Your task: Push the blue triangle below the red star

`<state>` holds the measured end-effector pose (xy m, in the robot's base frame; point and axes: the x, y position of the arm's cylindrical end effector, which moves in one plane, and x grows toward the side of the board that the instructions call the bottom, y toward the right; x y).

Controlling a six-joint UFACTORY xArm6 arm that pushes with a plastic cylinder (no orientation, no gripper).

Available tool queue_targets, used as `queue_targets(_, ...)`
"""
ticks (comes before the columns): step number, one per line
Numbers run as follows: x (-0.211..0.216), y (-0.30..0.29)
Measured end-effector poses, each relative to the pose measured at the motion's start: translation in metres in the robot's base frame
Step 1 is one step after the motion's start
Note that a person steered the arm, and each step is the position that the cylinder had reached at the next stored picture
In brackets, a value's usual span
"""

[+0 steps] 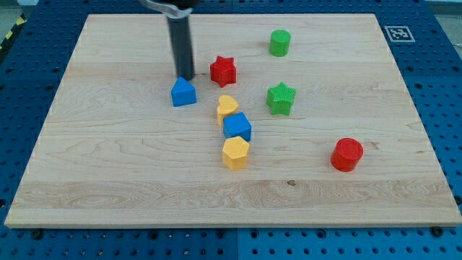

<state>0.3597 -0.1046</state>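
The blue triangle lies left of centre on the wooden board, to the lower left of the red star. My tip stands just above the blue triangle, at its top edge, and left of the red star. The rod rises to the view's top.
A yellow heart, a blue cube and a yellow hexagon form a column below the red star. A green star and a green cylinder lie to the right. A red cylinder lies at lower right.
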Motion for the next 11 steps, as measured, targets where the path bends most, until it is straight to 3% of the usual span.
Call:
queue_targets(1,-0.004,-0.051)
queue_targets(2,0.031,-0.060)
queue_targets(4,0.040,0.033)
queue_targets(6,0.034,0.014)
queue_targets(8,0.068,0.008)
queue_targets(11,0.075,0.061)
